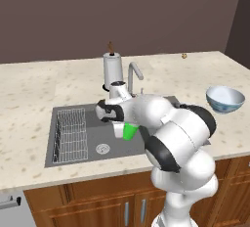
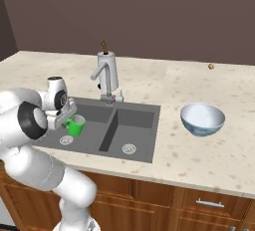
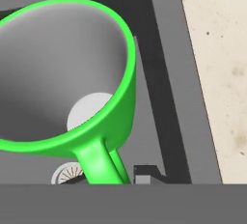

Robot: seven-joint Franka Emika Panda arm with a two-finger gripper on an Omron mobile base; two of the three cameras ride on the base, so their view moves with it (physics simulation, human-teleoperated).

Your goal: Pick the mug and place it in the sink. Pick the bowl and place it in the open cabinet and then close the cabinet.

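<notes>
My gripper [image 1: 119,128] [image 2: 65,122] [image 3: 109,176] is shut on the loop handle of the bright green mug [image 1: 130,132] [image 2: 76,125] [image 3: 123,107]. The mug hangs tilted over the left basin of the dark grey sink [image 1: 93,116] [image 2: 137,118], above a round drain [image 2: 66,139]. In the hand view its grey inside faces the camera. The white bowl [image 1: 224,99] [image 2: 202,119] with blue patterning sits upright on the counter to the right of the sink, apart from the arm. The cabinet is below the counter.
A chrome faucet [image 1: 135,71] [image 2: 101,74] and a white canister [image 1: 112,67] [image 2: 111,70] stand behind the sink. A wire rack [image 1: 71,135] fills the basin's left end. A small brown object [image 1: 184,55] [image 2: 211,66] lies at the counter's back. Wooden floor cabinets [image 1: 97,206] run below.
</notes>
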